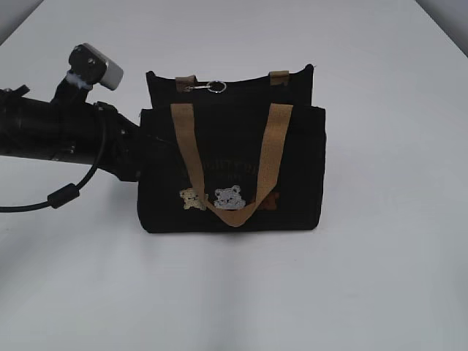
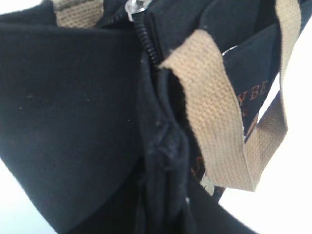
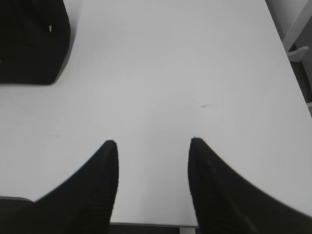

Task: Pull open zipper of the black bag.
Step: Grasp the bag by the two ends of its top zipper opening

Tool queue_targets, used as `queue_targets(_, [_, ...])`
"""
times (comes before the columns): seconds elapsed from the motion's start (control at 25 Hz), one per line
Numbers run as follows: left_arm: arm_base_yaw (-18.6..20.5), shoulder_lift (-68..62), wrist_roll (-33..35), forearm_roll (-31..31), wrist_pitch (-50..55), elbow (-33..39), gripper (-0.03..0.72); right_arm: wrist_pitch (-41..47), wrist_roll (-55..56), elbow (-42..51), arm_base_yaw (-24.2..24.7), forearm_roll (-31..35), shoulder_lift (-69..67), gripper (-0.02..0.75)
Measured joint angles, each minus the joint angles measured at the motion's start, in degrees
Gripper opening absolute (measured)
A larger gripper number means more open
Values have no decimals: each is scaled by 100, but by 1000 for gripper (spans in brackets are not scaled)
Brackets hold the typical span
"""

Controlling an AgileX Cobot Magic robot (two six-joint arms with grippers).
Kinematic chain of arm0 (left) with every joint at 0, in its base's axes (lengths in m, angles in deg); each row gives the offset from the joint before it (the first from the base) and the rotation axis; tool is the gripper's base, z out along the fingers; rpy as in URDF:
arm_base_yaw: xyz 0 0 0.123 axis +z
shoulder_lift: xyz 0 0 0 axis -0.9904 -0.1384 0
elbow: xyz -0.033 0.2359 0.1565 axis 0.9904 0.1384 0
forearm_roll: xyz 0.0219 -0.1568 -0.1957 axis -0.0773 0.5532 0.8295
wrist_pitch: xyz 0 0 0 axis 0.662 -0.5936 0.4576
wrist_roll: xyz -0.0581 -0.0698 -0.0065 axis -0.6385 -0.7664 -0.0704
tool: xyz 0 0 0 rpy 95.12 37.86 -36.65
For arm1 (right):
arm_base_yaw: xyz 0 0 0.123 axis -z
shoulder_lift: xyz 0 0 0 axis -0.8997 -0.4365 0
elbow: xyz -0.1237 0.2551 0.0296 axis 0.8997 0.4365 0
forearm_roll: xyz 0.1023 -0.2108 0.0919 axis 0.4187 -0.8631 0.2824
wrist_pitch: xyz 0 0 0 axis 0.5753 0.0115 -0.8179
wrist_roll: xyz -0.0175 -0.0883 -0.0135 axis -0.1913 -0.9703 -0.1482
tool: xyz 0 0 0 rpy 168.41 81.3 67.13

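Note:
The black bag (image 1: 230, 164) stands upright mid-table, its tan handles hanging down its front and small bear patches low on the front. The zipper's silver pull with its round ring (image 1: 216, 87) lies on the top edge, left of centre. My left gripper (image 1: 140, 157) reaches in from the left and is shut on the bag's left end. In the left wrist view bunched black fabric (image 2: 165, 146) is pinched between the jaws, with the zipper teeth (image 2: 148, 44) running up to the silver pull (image 2: 135, 7). My right gripper (image 3: 153, 144) stands open over bare table, holding nothing.
The white table (image 1: 380, 278) surrounds the bag. A black cable (image 1: 62, 197) loops under the left arm. In the right wrist view a corner of the bag (image 3: 34, 44) sits at the top left and the table's edge (image 3: 287, 44) runs along the right.

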Motion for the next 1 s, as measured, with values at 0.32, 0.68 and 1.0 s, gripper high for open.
queue_targets(0.32, [0, 0, 0, 4, 0, 0, 68, -2409, -1540, -678, 0, 2296, -2737, 372])
queue_targets(0.68, [0, 0, 0, 11, 0, 0, 68, -1567, -5598, -3624, -130, 6599, -8323, 372])
queue_targets(1.0, [0, 0, 6, 11, 0, 0, 68, -920, -4640, -6000, -1064, 6861, -10743, 372])
